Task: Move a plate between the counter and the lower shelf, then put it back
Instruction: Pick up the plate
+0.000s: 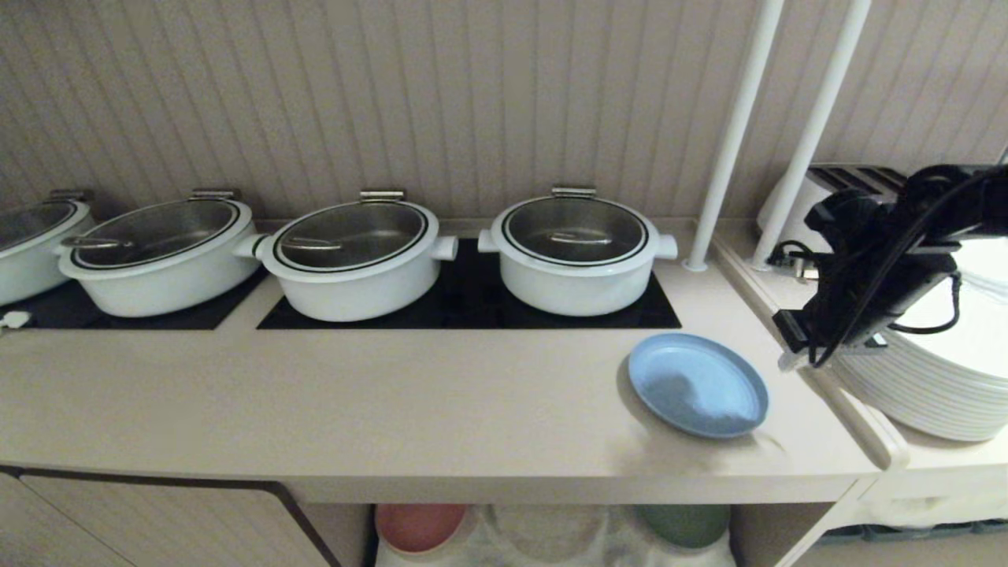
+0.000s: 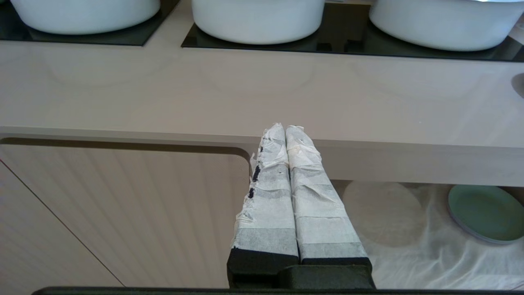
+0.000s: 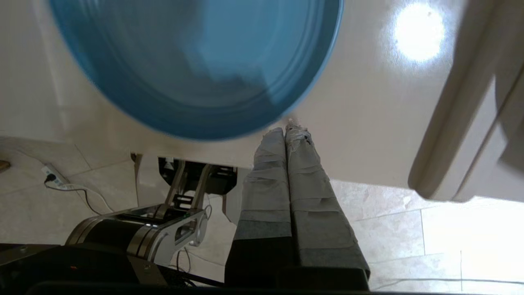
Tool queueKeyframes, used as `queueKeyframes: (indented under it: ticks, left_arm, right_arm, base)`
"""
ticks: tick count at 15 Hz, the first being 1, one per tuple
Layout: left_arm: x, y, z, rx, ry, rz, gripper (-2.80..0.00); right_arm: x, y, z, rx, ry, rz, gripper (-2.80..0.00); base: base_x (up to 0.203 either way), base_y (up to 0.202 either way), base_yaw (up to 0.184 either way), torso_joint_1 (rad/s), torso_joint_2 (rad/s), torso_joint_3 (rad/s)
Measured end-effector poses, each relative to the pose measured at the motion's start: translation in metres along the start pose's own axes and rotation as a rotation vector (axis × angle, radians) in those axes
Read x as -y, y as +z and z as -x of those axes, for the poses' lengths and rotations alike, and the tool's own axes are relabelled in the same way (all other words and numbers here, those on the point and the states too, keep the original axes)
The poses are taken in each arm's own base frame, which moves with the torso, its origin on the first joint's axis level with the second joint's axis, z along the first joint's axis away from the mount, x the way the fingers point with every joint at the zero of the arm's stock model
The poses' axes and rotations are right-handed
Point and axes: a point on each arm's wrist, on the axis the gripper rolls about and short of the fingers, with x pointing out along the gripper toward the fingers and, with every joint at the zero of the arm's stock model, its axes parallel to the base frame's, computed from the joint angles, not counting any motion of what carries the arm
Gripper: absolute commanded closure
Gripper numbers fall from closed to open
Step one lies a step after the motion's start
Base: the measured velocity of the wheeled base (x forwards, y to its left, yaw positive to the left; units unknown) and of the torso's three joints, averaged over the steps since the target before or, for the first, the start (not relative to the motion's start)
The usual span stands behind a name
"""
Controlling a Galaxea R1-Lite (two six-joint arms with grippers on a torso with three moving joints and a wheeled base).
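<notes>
Looking down, head view: the right arm reached in from the counter's right end, above a stack of white plates (image 1: 937, 378); the right gripper (image 1: 790, 360) hung over the counter's right edge, tip aimed toward the plate (image 1: 698, 384), nothing held.
Plate, head view: it lay flat on the counter (image 1: 354, 394), near the front right corner, in front of the rightmost white pot (image 1: 577, 253); being round, it showed no long axis or heading.
Lower shelf, head view: under the counter's front edge, the lower shelf (image 1: 551, 535) held a pink plate (image 1: 420, 526) and a green plate (image 1: 683, 523).
Left wrist view: the left gripper (image 2: 285, 128) pointed at the counter's front edge, its wrapped fingers (image 2: 268, 196) pressed together and empty; the green plate (image 2: 485, 213) sat on the white cloth (image 2: 430, 262) beyond.
Right wrist view: the right gripper's (image 3: 289, 130) taped fingers (image 3: 266, 180) were together, tips just beside the plate's (image 3: 196, 61) rim; contact could not be told.
</notes>
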Motion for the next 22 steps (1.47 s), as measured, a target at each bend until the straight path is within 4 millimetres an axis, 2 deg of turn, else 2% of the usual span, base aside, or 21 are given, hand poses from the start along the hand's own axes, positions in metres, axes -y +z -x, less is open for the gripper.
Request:
queueKeyframes:
  ticks: [7, 12, 13, 19, 22]
  left_arm:
    - [0.0, 0.0, 0.0, 0.0, 0.0, 0.0, 0.0]
    - [0.0, 0.0, 0.0, 0.0, 0.0, 0.0, 0.0]
    - [0.0, 0.0, 0.0, 0.0, 0.0, 0.0, 0.0]
    - [0.0, 0.0, 0.0, 0.0, 0.0, 0.0, 0.0]
    - [0.0, 0.0, 0.0, 0.0, 0.0, 0.0, 0.0]
  right_arm:
    - [0.004, 0.016, -0.032, -0.066, 0.001, 0.045, 0.0]
    - [0.005, 0.019, -0.042, -0.081, 0.002, 0.043, 0.0]
    - [0.006, 0.021, -0.043, -0.079, 0.002, 0.043, -2.8]
    - [0.01, 0.031, -0.048, -0.052, -0.013, 0.036, -2.8]
    - [0.016, 0.035, -0.055, -0.053, -0.116, 0.036, -2.8]
  base:
    - [0.0, 0.0, 0.0, 0.0, 0.0, 0.0]
    - [0.0, 0.0, 0.0, 0.0, 0.0, 0.0]
    - [0.0, 0.0, 0.0, 0.0, 0.0, 0.0]
    - [0.0, 0.0, 0.0, 0.0, 0.0, 0.0]
    - [0.0, 0.0, 0.0, 0.0, 0.0, 0.0]
